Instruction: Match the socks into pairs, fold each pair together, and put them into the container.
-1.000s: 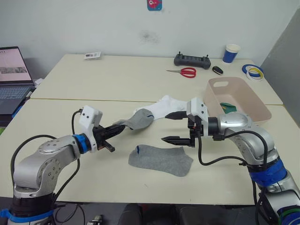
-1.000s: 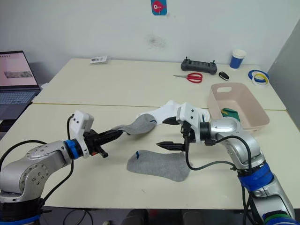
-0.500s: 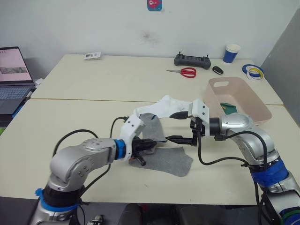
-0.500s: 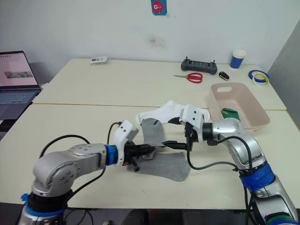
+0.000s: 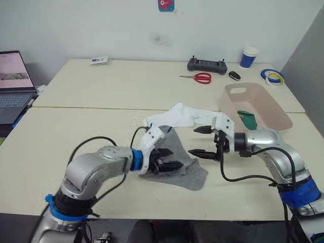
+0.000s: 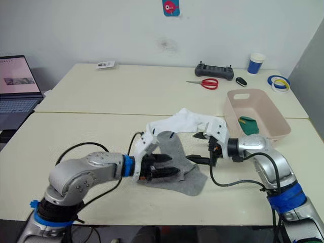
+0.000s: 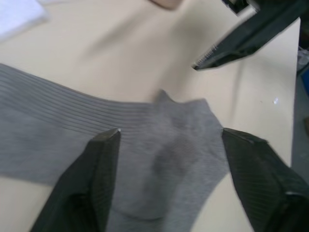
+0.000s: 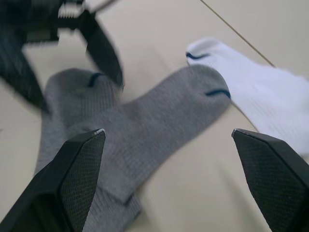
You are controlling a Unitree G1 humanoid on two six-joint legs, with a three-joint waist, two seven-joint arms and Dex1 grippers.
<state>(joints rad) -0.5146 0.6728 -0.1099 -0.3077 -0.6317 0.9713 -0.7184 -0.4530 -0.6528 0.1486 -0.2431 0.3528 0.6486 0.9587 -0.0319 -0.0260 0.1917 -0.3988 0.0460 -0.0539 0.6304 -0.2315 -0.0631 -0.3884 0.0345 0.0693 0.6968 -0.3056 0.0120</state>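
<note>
Two grey socks lie stacked near the table's front: the upper one (image 6: 170, 144) slants across the lower one (image 5: 194, 176). My left gripper (image 5: 174, 165) hovers open just over their overlap, and the grey fabric (image 7: 164, 145) lies between its spread fingers. My right gripper (image 5: 193, 140) stands open just right of the grey socks, holding nothing. White socks (image 5: 183, 116) lie bunched behind the grey pair. The pink-beige container (image 5: 273, 109) stands at the right with a dark green sock (image 5: 248, 117) inside it.
On the far table lie red scissors (image 5: 203, 77), a black controller (image 5: 206, 65), a black key fob (image 5: 235, 75), a blue-and-white cup (image 5: 249, 56) and tape rolls (image 5: 275, 77). A laptop (image 5: 12, 83) sits at the far left, and a small card (image 5: 99, 59) lies at the back.
My left gripper carried a grey sock to the right, laid it across the other grey sock and opened. My right gripper drew back a little to the right, still open.
</note>
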